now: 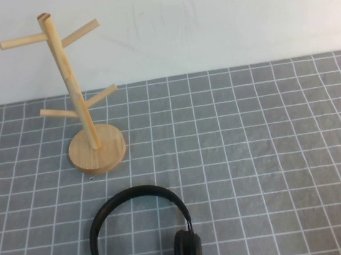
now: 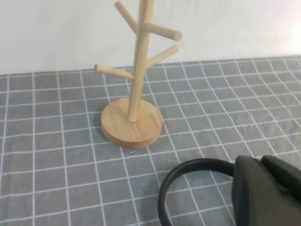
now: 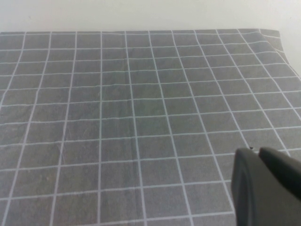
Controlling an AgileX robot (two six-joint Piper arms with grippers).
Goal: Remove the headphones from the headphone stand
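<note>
The black headphones [image 1: 135,192] lie flat on the grey grid cloth near the front edge, off the stand, headband toward the stand, both earcups at the front. The light wooden headphone stand [image 1: 72,90] stands upright at the back left with bare pegs. Neither gripper shows in the high view. In the left wrist view my left gripper [image 2: 260,161] is shut and empty, high above the table, with the stand [image 2: 137,70] beyond it. My right gripper [image 3: 256,151] is shut and empty over bare cloth.
The grey grid cloth [image 1: 262,153] covers the table. A white wall [image 1: 206,16] rises right behind the stand. The cloth's far right edge [image 3: 277,37] shows in the right wrist view.
</note>
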